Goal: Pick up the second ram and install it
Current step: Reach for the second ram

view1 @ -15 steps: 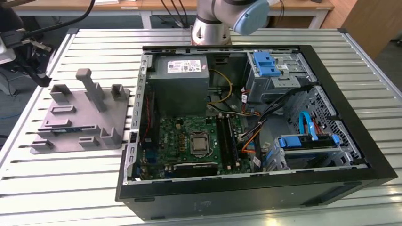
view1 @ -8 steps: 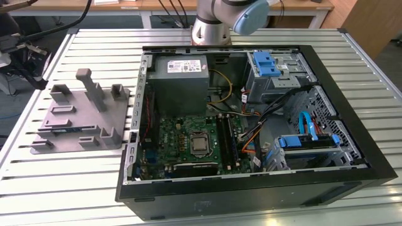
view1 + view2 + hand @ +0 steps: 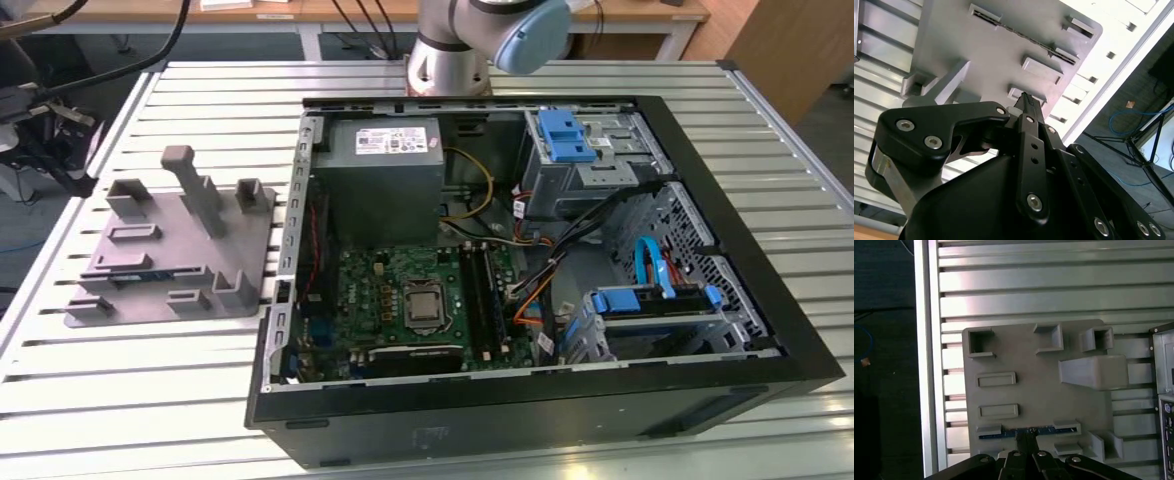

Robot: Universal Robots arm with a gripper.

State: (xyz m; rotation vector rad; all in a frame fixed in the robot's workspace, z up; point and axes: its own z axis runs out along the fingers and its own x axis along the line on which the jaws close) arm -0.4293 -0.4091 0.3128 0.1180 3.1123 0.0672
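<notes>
Your gripper (image 3: 1026,440) hangs above the second ram (image 3: 1029,430), fingers pressed together, holding nothing. Line it up on the strip's middle, square to its length.

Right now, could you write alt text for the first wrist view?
A thin blue-green circuit-board strip sits in a slot of a grey plastic holder tray; the black gripper points at its middle. The tray lies on a ribbed metal table.
</notes>
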